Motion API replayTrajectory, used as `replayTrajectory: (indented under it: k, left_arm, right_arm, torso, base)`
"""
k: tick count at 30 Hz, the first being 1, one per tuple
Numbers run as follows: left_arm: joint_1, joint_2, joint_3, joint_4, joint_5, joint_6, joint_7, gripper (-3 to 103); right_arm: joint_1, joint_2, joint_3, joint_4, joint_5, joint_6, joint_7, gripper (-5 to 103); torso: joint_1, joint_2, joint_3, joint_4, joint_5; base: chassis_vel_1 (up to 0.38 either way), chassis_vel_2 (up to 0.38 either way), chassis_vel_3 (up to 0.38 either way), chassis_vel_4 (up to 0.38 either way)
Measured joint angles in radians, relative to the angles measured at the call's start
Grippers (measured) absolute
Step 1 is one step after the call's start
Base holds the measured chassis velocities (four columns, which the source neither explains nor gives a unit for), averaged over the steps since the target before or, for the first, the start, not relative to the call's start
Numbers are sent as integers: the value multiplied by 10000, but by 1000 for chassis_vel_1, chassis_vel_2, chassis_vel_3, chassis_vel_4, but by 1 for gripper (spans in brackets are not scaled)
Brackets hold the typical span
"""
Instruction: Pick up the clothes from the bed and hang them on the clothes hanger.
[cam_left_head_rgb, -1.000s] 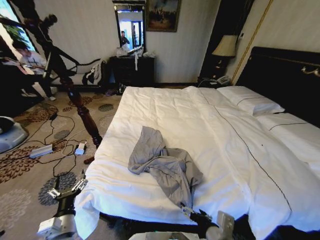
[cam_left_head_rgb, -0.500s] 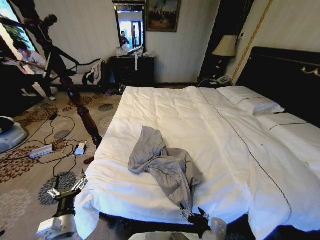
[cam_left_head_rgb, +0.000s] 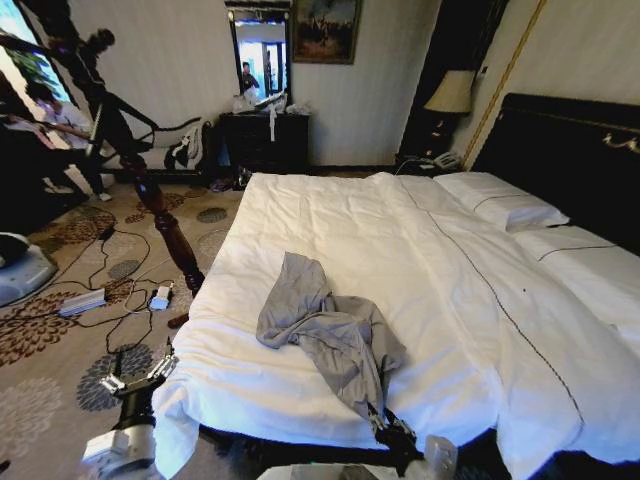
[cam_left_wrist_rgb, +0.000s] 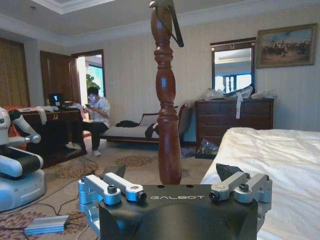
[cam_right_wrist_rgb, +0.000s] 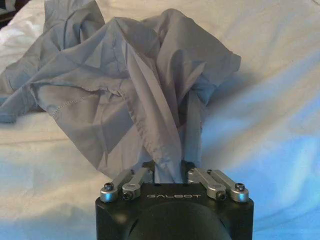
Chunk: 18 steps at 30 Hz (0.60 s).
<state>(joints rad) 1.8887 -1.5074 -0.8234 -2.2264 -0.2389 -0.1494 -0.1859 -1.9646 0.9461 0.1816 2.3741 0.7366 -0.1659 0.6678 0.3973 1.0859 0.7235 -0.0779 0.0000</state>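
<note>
The clothes (cam_left_head_rgb: 330, 335), a crumpled light-grey garment, lie on the near left part of the bed (cam_left_head_rgb: 450, 300) with its white duvet. At the bed's near edge my right gripper (cam_left_head_rgb: 388, 428) is closing on the garment's closest hem. In the right wrist view the grey fabric (cam_right_wrist_rgb: 145, 85) is bunched and between the fingers of the closing gripper (cam_right_wrist_rgb: 170, 174). My left gripper (cam_left_head_rgb: 140, 380) hangs open and holds nothing, over the carpet beside the bed's left corner; it also appears in its own wrist view (cam_left_wrist_rgb: 172, 171). I cannot make out the clothes hanger.
A dark turned wooden stand post (cam_left_head_rgb: 160, 215) rises from the carpet left of the bed, seen close ahead in the left wrist view (cam_left_wrist_rgb: 167, 115). Cables and a power box (cam_left_head_rgb: 82, 300) lie on the floor. A white robot base (cam_left_head_rgb: 20, 270) sits far left. Pillows (cam_left_head_rgb: 500, 205) lie by the black headboard.
My right gripper has edged forward to the garment's near hem and is closing on it. The left arm has shifted slightly.
</note>
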Motion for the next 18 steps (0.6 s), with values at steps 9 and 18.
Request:
replayTrajectory:
  k: [9, 18]
  left_arm:
    - [31, 6, 26, 79, -25, 23, -4, 100]
    - [187, 183, 264, -163, -487, -424, 970, 100]
  right_arm:
    - [328, -157, 331, 619, 30, 1152, -1625, 1]
    - [1462, -681, 1629, 1286, 1922, 2722, -4011, 0]
  torso:
    - [0, 0, 0, 0, -1]
    - [-1, -1, 0, 0, 1]
  base:
    - [0, 0, 0, 0]
    - [0, 0, 0, 0]
